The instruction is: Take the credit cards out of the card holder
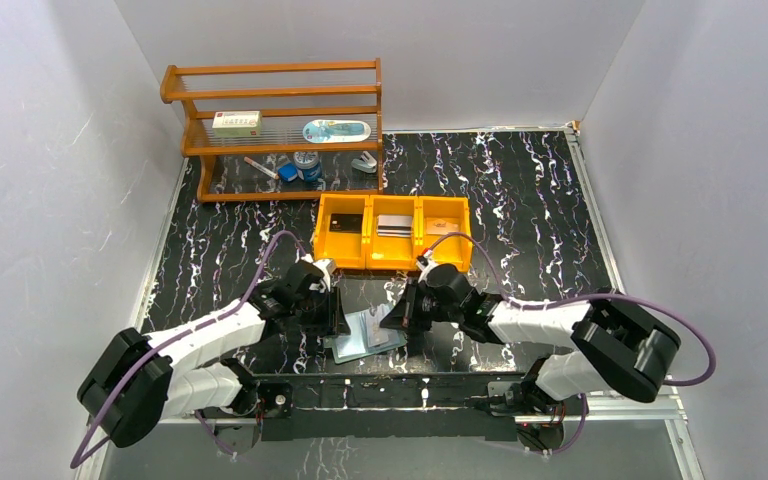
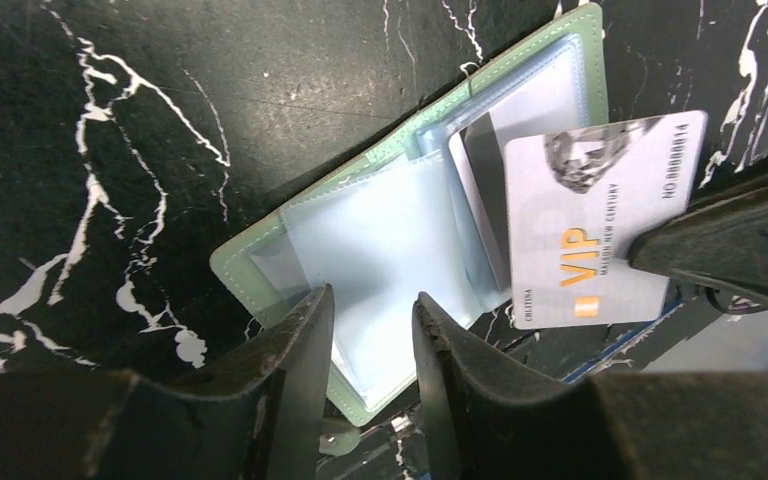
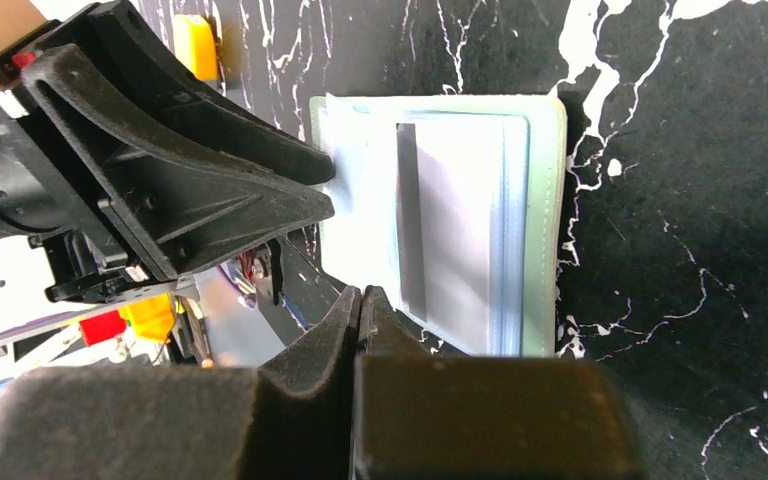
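Black white-veined marble worktop (image 1: 520,190), enclosed by pale walls. Left arm (image 1: 210,335) and right arm (image 1: 540,322), white and black, both reaching inward to meet at the near centre. Wooden slatted rack (image 1: 270,92), rear left, carrying a white box (image 1: 236,122) with red print on its middle shelf, with small items below too small to tell. Orange three-compartment tray (image 1: 345,258), just in front of the rack's right end: black card (image 1: 345,224) in the left compartment, silver-grey card (image 1: 394,225) in the middle, tan card (image 1: 442,227) in the right. Card holder (image 2: 380,220), muted green with pale glossy pockets, lying opened flat on the worktop between the two arms, near the front edge and apart from the tray. Left jaws: parted by a narrow gap, nothing gripped between them, tips over the near edge of one panel of the card holder; in the right wrist view one tip meets that panel's edge, and whether it presses down cannot be told. Right jaws: closed to a pinch on one long side of the silver VIP card (image 2: 590,220). Silver VIP card: orange lettering, a number along one edge, tilted, its other long side at the mouth of the card holder's far pocket
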### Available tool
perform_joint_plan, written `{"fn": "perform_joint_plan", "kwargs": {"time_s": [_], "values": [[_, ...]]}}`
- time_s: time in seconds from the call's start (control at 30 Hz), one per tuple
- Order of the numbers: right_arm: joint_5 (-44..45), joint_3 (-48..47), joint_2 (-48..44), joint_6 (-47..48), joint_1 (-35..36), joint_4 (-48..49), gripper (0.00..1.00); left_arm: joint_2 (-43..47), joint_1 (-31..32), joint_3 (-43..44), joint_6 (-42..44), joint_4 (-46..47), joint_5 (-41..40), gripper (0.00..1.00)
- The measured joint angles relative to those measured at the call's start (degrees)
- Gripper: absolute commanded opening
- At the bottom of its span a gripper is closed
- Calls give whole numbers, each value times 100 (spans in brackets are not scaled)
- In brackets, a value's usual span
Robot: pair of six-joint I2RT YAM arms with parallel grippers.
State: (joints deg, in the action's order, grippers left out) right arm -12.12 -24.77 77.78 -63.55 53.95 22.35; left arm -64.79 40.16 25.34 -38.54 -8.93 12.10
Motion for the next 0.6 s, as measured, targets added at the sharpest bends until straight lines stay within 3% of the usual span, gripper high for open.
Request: {"fn": "perform_joint_plan", "kwargs": {"time_s": [0.23, 0.43, 0.5, 0.6], "values": [[330, 24, -455, 138, -35, -13, 0, 109, 0, 184, 92, -452, -208, 48], [1331, 63, -1541, 841, -37, -610, 0, 525, 0, 966, 389, -1366, -839, 77], [2002, 70, -2100, 1370, -50, -876, 0, 804, 0, 1456, 544, -1786, -1349, 95], [2754, 52, -2347, 2157, -63, -1086, 0, 1104, 0, 1805, 785, -2162, -2155, 98]]}}
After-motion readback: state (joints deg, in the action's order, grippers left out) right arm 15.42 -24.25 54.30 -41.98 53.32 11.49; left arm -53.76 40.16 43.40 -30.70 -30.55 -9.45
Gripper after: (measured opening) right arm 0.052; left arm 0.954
